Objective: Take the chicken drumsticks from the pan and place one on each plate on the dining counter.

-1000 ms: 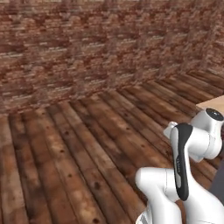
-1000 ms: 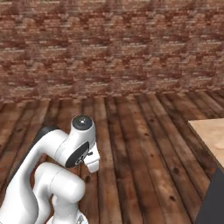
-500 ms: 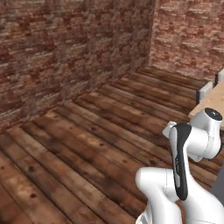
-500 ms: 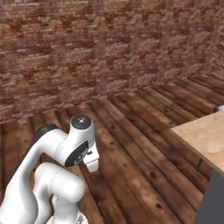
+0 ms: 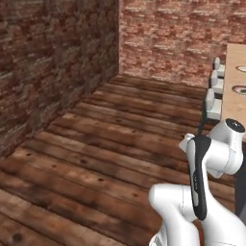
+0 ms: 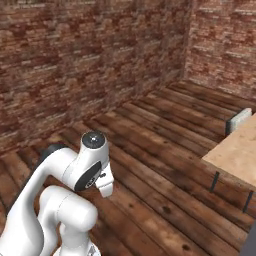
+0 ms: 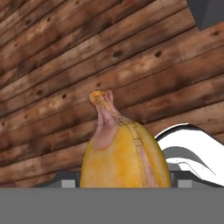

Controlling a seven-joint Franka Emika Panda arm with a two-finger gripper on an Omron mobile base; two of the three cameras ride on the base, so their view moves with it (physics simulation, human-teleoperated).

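My gripper [image 7: 124,181] is shut on a golden-tan chicken drumstick [image 7: 124,153]. Its narrow bone end points away from the hand, over the wooden floor. The fingertips [image 7: 65,183] barely show on either side of the meat. The light tan dining counter [image 5: 238,53] runs along the right edge of the left base view, and its near corner [image 6: 240,150] shows at the right of the right base view. Two small plates [image 5: 239,89] [image 5: 241,68] lie on it, their rim colours too small to tell. The pan is out of view.
Dark wooden floorboards [image 5: 110,139] stretch ahead to brick walls [image 5: 53,62] that meet in a corner. A row of grey stools [image 5: 214,103] stands along the left side of the counter. One stool [image 6: 239,119] shows beyond the counter corner.
The whole scene has swung across both base views, so the camera has turned. The room's corner and more of the dining counter have come into view. The arm holds the same pose.
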